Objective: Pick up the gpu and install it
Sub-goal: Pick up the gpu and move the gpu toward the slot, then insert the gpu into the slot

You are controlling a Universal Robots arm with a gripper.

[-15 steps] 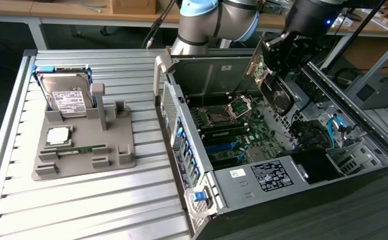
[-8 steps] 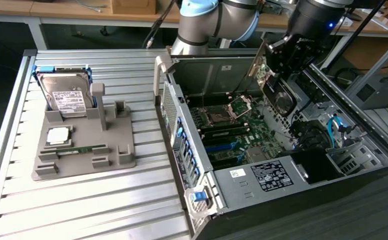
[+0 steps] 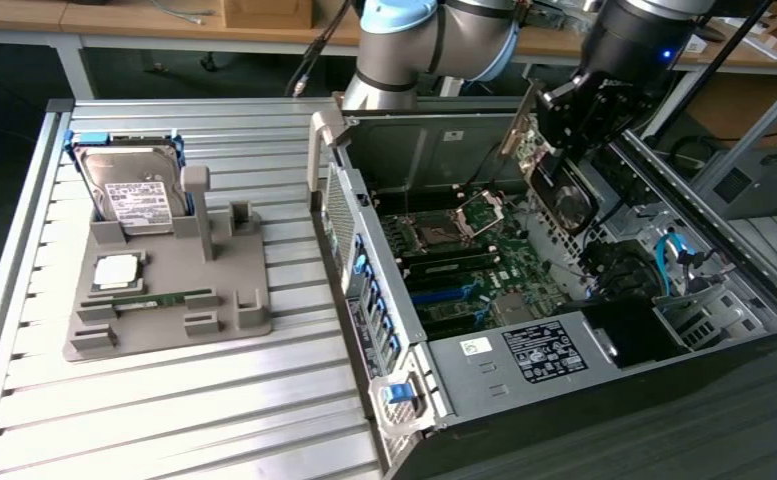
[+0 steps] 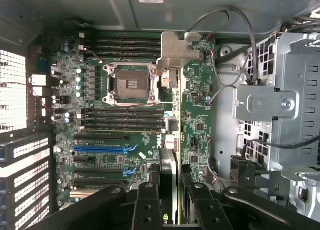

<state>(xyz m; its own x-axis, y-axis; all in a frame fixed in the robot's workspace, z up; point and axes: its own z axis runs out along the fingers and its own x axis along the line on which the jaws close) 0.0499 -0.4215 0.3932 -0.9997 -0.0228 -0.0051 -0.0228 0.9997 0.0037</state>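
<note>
Slatted metal table [image 3: 161, 400], open computer case [image 3: 422, 140] on the exterior view's right. The gripper [image 3: 588, 115] hangs inside it, jaws clamped on the gpu [image 3: 564, 195], which is held edge-down above the motherboard [image 3: 475, 265].

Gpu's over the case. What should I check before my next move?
1. Grip: ok. The gripper is shut on the gpu.
2. Gpu over the open case: ok. It hangs above the motherboard and is not seated.
3. Blue slots free: ok. Nothing is plugged into them.
4. Gpu lined up with a slot: cannot tell.
5. Grey cables clear of the gpu: cannot tell. They loop close beside its bracket.
6. Hard drive out of the way: ok. It sits on its holder outside the case.
</note>
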